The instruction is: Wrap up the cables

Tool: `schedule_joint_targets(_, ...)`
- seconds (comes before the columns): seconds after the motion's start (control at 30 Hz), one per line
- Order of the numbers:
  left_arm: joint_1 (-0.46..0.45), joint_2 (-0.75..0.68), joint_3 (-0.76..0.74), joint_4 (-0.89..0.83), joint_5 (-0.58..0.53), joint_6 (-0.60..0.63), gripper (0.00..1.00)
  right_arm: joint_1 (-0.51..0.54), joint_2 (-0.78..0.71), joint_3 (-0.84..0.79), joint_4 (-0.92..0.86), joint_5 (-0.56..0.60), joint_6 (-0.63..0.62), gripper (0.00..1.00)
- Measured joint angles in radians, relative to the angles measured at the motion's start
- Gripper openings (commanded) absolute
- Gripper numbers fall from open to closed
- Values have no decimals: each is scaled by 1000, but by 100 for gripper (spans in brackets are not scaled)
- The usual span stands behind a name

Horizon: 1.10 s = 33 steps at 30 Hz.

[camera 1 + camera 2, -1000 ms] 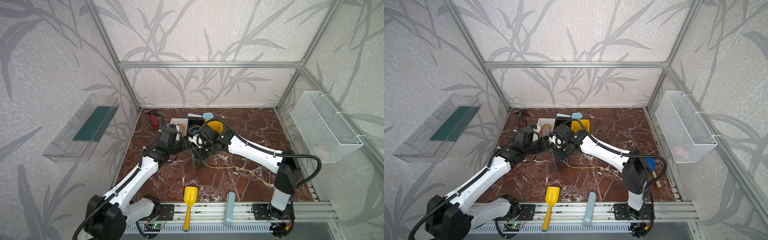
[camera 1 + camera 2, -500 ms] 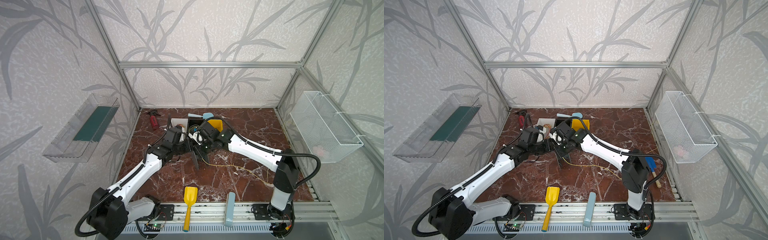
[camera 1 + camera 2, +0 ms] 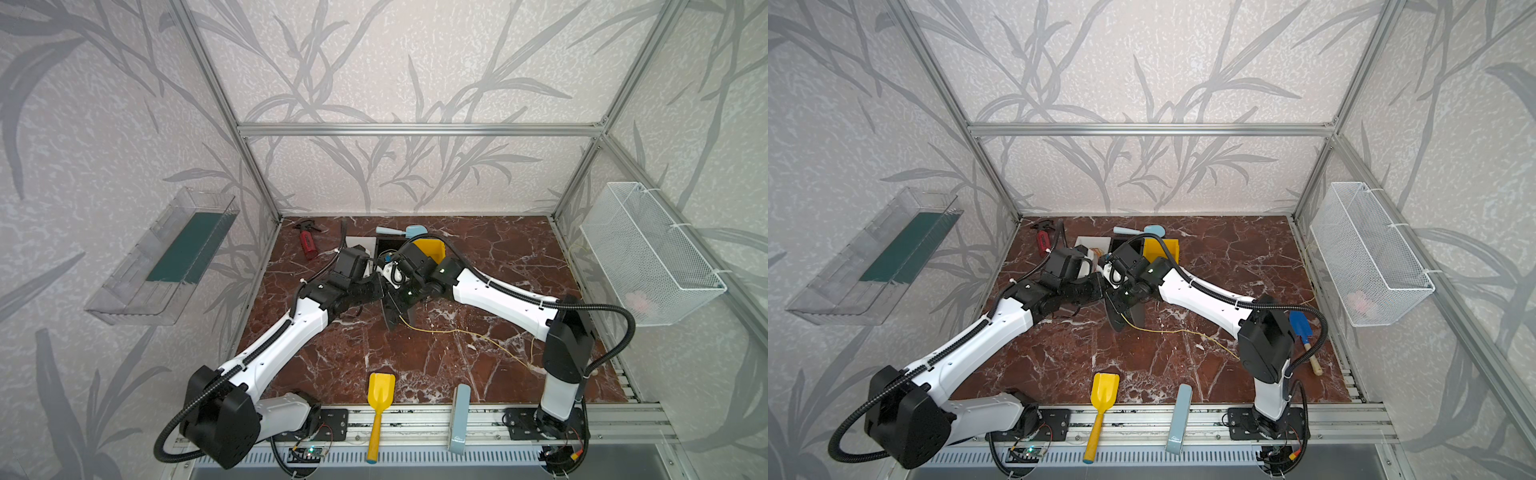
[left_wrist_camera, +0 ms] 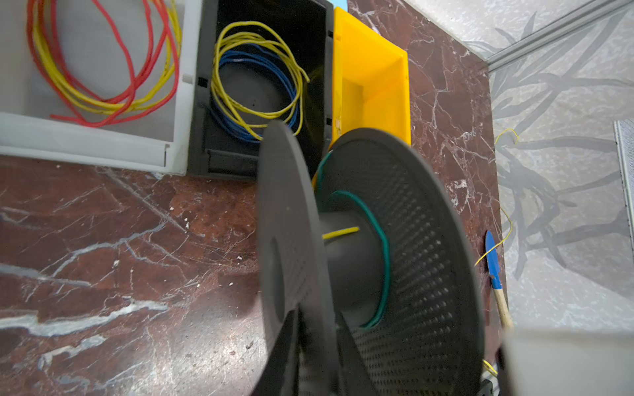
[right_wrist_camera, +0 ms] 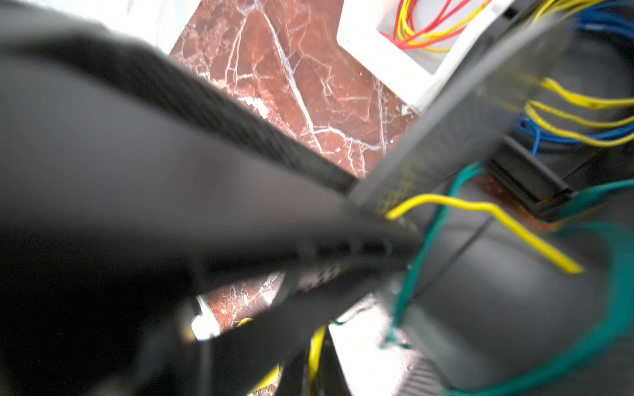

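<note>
A black spool (image 3: 392,309) (image 3: 1121,309) stands on edge on the marble floor between the two arms. My left gripper (image 3: 384,293) (image 4: 317,360) is shut on one flange of the spool (image 4: 411,257), with a finger on each side. The cable (image 3: 457,331) (image 3: 1167,331), a thin pale-yellow wire, trails from the spool across the floor to the right. Its end (image 4: 341,232) pokes through a flange onto the hub, next to a green wire. My right gripper (image 3: 406,297) (image 5: 315,343) is shut on the cable close to the spool (image 5: 514,291).
Behind the spool stand a white tray (image 4: 96,137) with red and yellow wires, a black bin (image 4: 206,137) with blue and yellow wires, and a yellow bin (image 4: 377,85). A yellow scoop (image 3: 380,390) and a pale blue bar (image 3: 459,415) lie in front, a blue scoop (image 3: 1300,328) at the right.
My left arm has reached right to the spool, and its gripper has gone from open to shut on the flange. The right gripper has stayed shut by the spool.
</note>
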Motion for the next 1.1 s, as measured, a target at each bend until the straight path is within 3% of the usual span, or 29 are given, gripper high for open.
schedule_joint_targets(0.03, 0, 1, 0, -8, -7, 2, 1, 0, 2, 0, 3, -5, 6, 9)
schedule_joint_targets(0.17, -5, 6, 0, -26, -35, 12, 0, -1, 6, 8, 20, -24, 24, 19)
schedule_joint_targets(0.27, 6, 9, 0, -47, -36, 12, 0, -5, 3, 19, 12, -50, 15, 44)
schedule_joint_targets(0.33, 17, 3, 2, -42, -35, 13, 0, -15, -9, 19, 5, -53, 0, 56)
schedule_joint_targets(0.5, 21, 2, 10, -62, -60, 26, 0, -32, -54, 0, 8, -106, -24, 60)
schedule_joint_targets(0.67, 0, 0, 9, -105, -16, 35, 0, -25, -127, -65, 41, -148, -53, 67)
schedule_joint_targets(0.9, -5, -36, -15, -136, 14, 48, 0, -65, -289, -232, 74, -153, -92, 65)
schedule_joint_targets(1.1, 13, -35, -8, -159, 26, 51, 0, -66, -311, -328, 69, -201, -132, 61)
